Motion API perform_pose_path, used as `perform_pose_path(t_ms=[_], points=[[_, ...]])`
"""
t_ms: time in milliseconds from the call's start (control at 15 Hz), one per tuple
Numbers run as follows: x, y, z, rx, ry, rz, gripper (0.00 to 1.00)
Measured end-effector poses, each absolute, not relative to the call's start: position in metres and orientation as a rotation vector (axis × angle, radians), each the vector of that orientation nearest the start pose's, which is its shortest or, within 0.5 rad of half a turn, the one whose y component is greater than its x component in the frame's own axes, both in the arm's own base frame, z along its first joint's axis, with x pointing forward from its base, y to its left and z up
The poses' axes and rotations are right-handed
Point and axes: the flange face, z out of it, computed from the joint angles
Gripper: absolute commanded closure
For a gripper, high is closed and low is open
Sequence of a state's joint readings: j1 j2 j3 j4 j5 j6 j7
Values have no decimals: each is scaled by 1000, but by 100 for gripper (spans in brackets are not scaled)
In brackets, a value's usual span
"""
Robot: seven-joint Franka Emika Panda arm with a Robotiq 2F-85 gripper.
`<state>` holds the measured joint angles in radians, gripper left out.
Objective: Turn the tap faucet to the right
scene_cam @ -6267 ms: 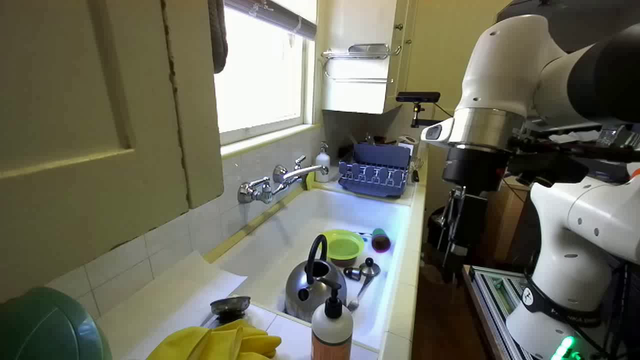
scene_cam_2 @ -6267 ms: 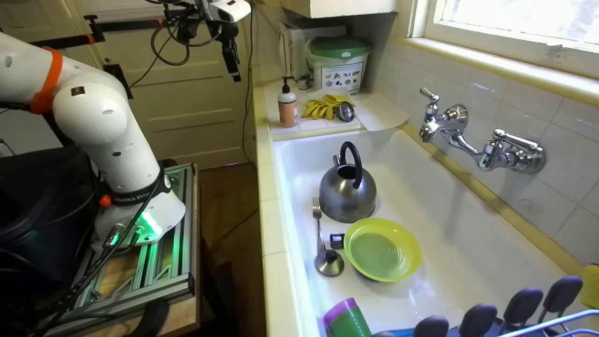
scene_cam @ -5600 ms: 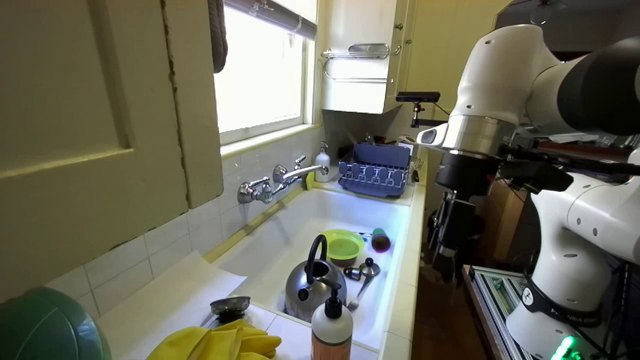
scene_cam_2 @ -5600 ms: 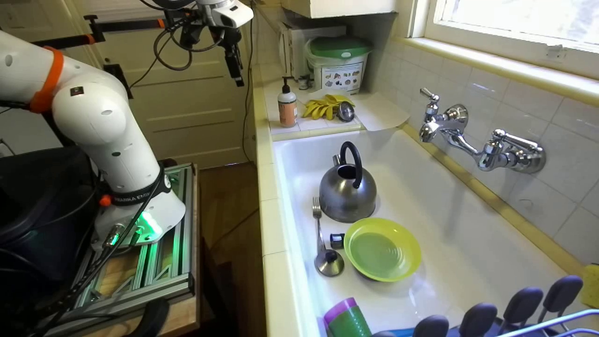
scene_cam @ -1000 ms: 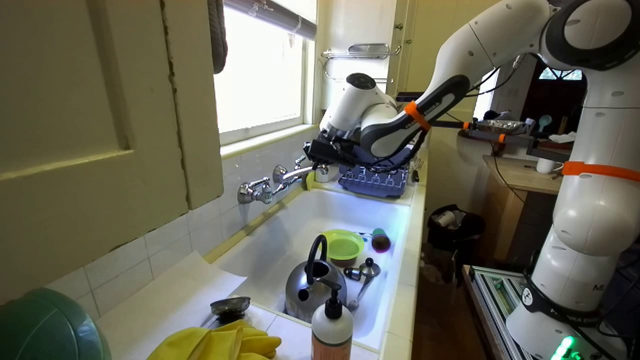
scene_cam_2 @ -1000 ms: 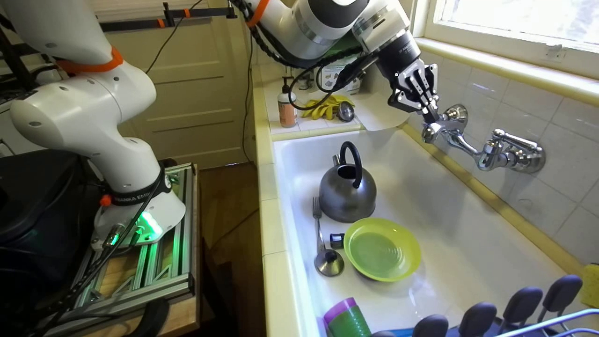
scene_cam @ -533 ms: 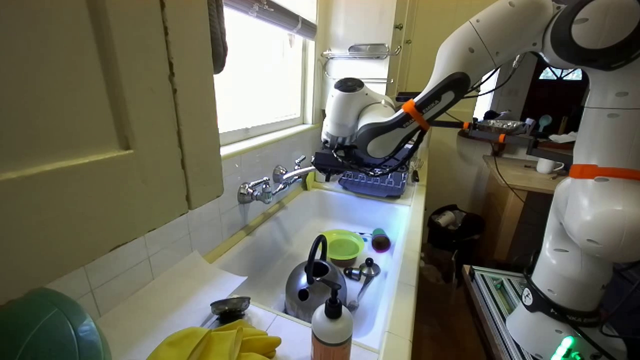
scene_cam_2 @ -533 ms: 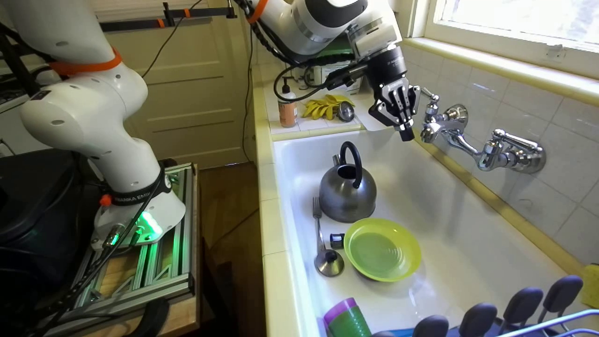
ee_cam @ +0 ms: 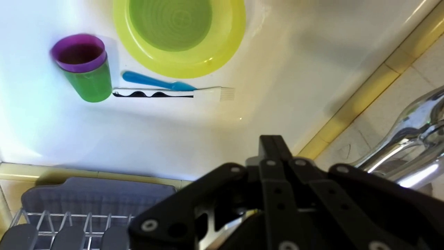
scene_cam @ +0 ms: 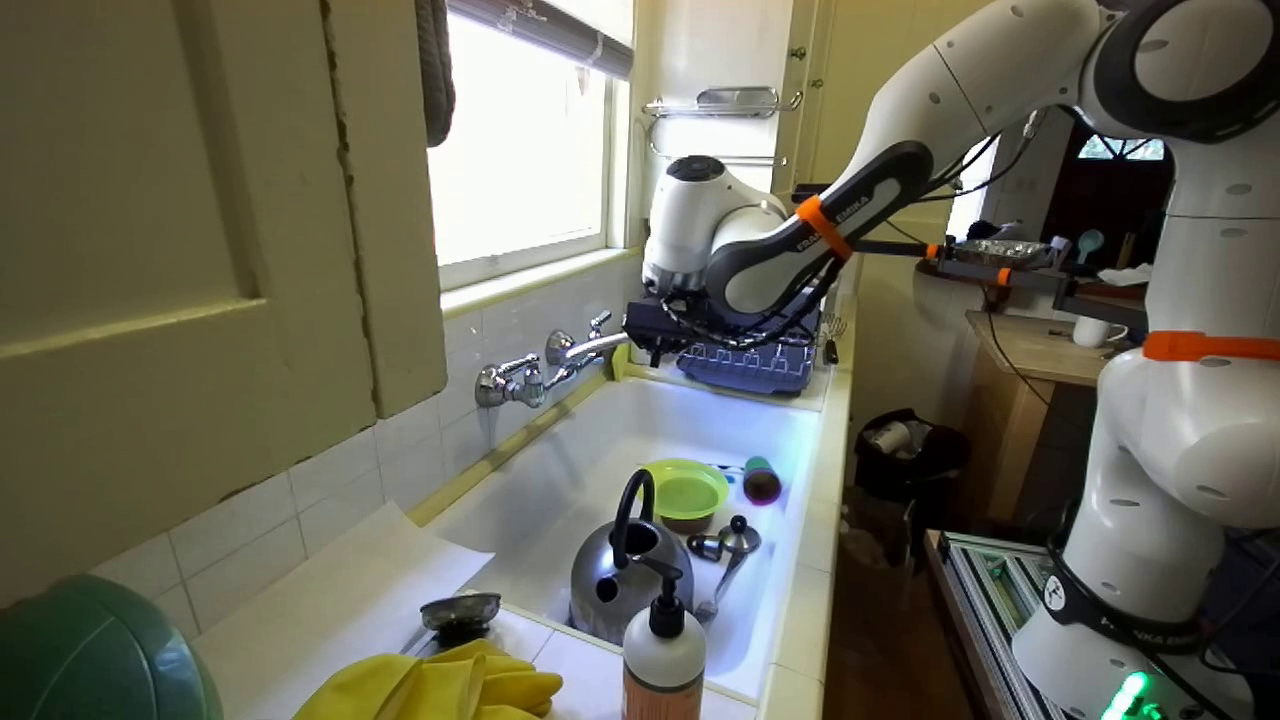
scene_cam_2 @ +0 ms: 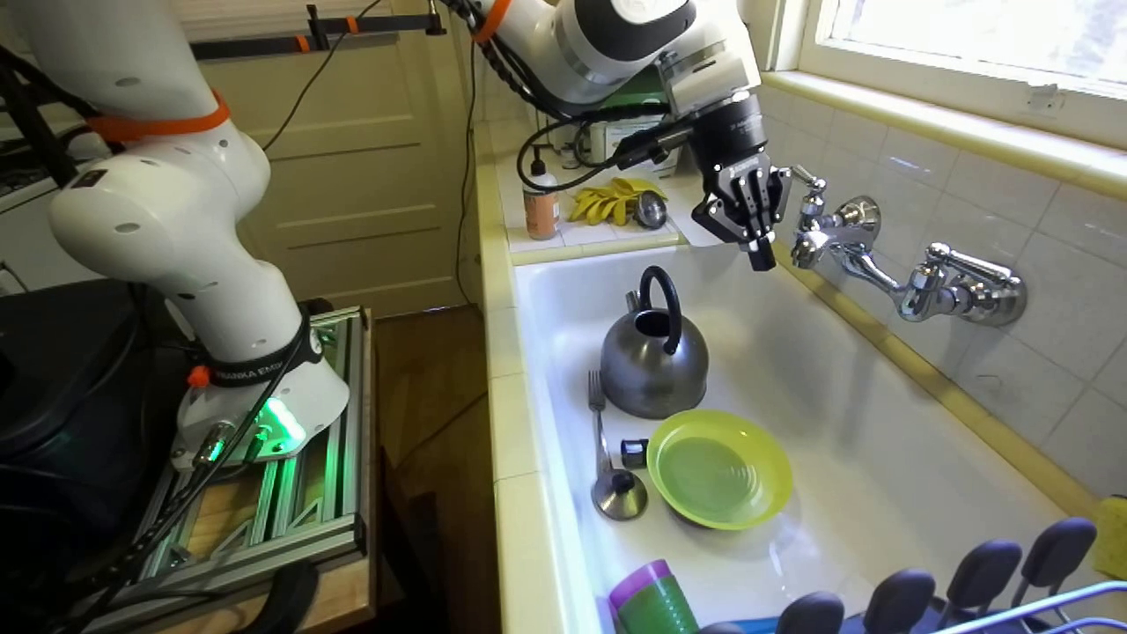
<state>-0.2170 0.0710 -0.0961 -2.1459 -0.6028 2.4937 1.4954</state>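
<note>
The chrome tap faucet [scene_cam: 594, 345] is mounted on the tiled wall above the sink, its spout reaching along the wall; the spout's far end is hidden behind my wrist there. In an exterior view the tap faucet [scene_cam_2: 832, 236] shows its lever handles, with my gripper [scene_cam_2: 762, 257] just to its left, over the sink, a small gap seeming to separate them. In the wrist view, chrome parts of the tap faucet [ee_cam: 421, 172] fill the right edge. My gripper [ee_cam: 271, 137] points down into the sink, its fingertips pressed together, nothing between them.
Inside the sink lie a steel kettle [scene_cam_2: 653, 370], a yellow-green bowl [scene_cam_2: 720, 471], a purple-green cup [ee_cam: 85, 69], a blue utensil [ee_cam: 149, 80] and a brush [ee_cam: 156, 93]. A dish rack [ee_cam: 97, 198] stands at one end. The window sill [scene_cam_2: 951, 123] runs above.
The arm has swung in from beside the sink. A second ago my gripper was right at the tap; it has since moved away from the wall and lower. The tap looks unmoved.
</note>
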Motion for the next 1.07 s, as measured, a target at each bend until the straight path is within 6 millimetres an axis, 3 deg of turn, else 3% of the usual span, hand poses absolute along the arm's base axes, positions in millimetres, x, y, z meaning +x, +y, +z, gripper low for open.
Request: perform_pose_path(t_ms=[467, 1067], points=[[563, -169, 424, -2469, 2051, -820, 100], [566, -182, 427, -2445, 2081, -837, 100]])
